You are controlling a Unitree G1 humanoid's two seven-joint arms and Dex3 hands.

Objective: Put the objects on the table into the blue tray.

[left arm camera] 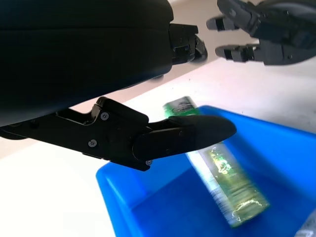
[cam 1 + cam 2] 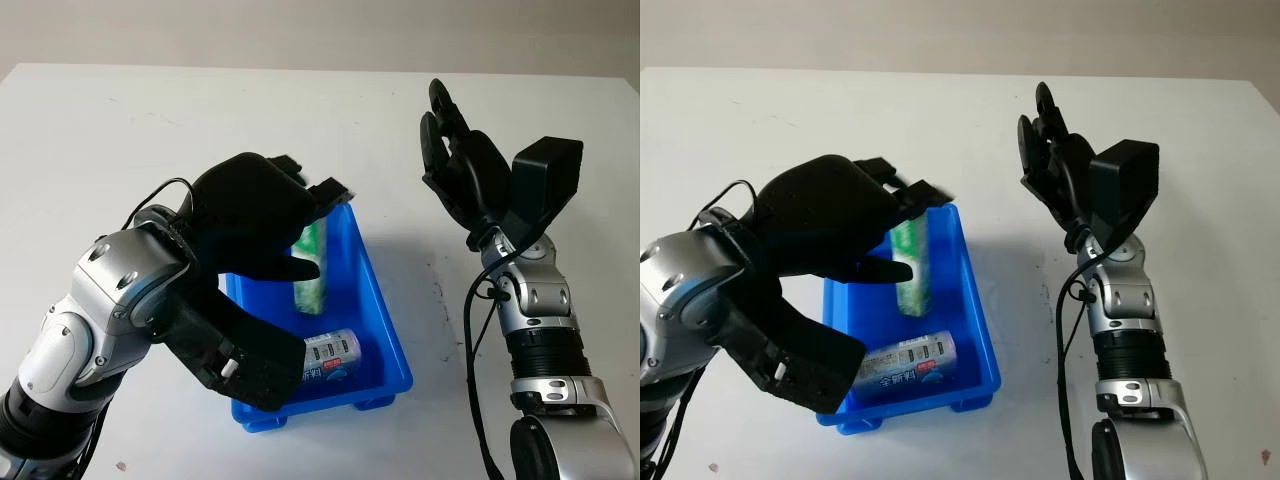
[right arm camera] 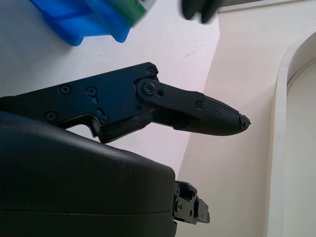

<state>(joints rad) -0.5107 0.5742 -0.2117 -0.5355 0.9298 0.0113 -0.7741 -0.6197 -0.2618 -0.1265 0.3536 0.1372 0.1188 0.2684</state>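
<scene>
L arm enters from bottom left; left hand (image 2: pixel 262 215) sits over the far-left part of the blue tray (image 2: pixel 392 345), above its far rim, holding nothing, open. Green packet (image 2: pixel 311 262) lies in the tray just below and beside the hand's thumb; in L wrist view the thumb tip (image 1: pixel 197 131) crosses over the packet's upper end w/ a gap visible, so not gripped; packet (image 1: pixel 219 173) is leaning lengthwise, one end up near the tray's far wall, other end down on the tray floor. Cannot tell if thumb brushes the wrapper. Nearer the robot, white can (image 2: pixel 333 358) w/ printed label and blue end lies on its side on the tray floor, close to the front wall, partly hidden by the L forearm. Packet and can near each other; contact unclear. Tray sits on white table (image 2: pixel 120 140), approx. center, long axis running away from robot. To the right, well apart from tray: right hand (image 2: pixel 455 150) raised off the table, fingers pointing up and away, open, holding nothing. R wrist view: thumb (image 3: pixel 207 111) extended, tray corner (image 3: pixel 81 22) far beyond it.
</scene>
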